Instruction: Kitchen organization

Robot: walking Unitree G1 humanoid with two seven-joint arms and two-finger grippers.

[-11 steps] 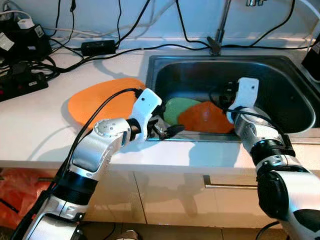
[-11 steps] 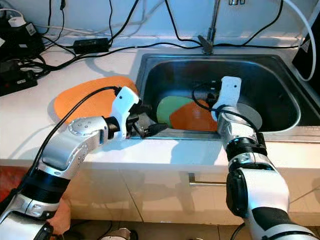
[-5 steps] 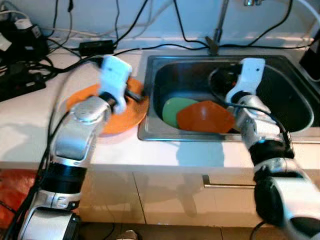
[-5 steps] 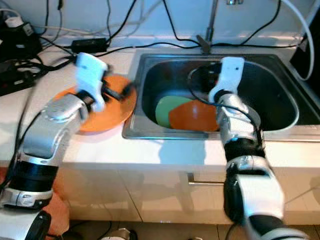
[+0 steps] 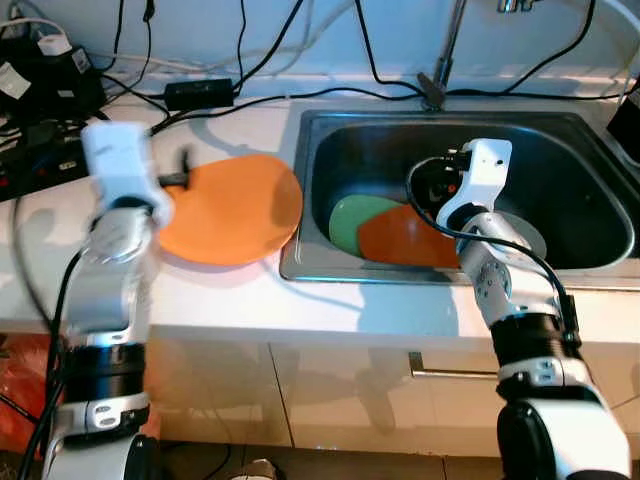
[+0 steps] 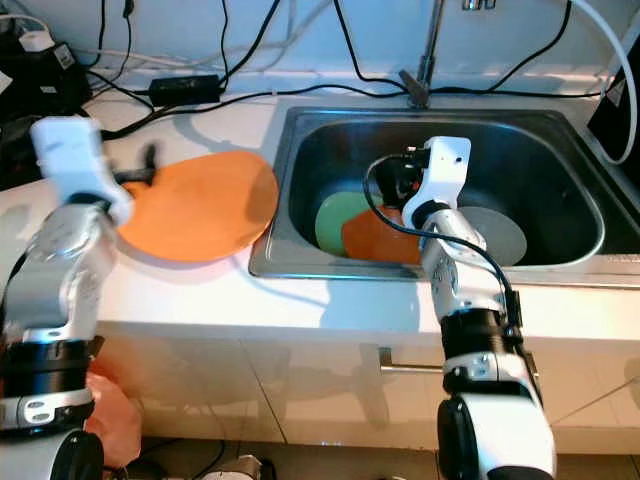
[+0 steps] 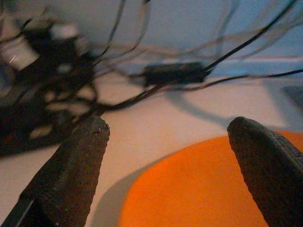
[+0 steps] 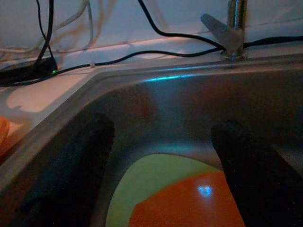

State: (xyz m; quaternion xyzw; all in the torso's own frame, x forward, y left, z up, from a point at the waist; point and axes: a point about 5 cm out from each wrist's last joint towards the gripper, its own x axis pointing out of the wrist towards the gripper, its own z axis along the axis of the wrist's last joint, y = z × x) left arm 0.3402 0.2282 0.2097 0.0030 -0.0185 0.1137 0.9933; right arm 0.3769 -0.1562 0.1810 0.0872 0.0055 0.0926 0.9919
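Left eye view: stainless sink point(image 5: 590, 215), smooth metal basin set into a white counter point(image 5: 250, 290). Big flat orange plate point(image 5: 232, 208) lies on the counter just beside the sink's rim, matte, oval-looking from this angle. Inside the basin a round green plate point(image 5: 350, 218) sits partly under a second orange plate point(image 5: 405, 238), with a grey disc point(image 5: 520, 232) next to them.

Left gripper point(image 7: 165, 156) is raised over the counter at the near-wall edge of the big orange plate; the left wrist view shows its two textured black fingers point(image 7: 75, 165) spread wide apart, nothing between them, plate rim directly below and ahead. That view also picks up a black power brick point(image 7: 173, 73) and a blurred cable tangle beyond the plate.

Right gripper point(image 8: 163, 156) hangs inside the sink, fingers apart and holding nothing. Right wrist view shows the green plate and the second orange plate just below and ahead of the fingertips, plus the faucet base point(image 8: 232, 35) on the back rim, which the head views also show.
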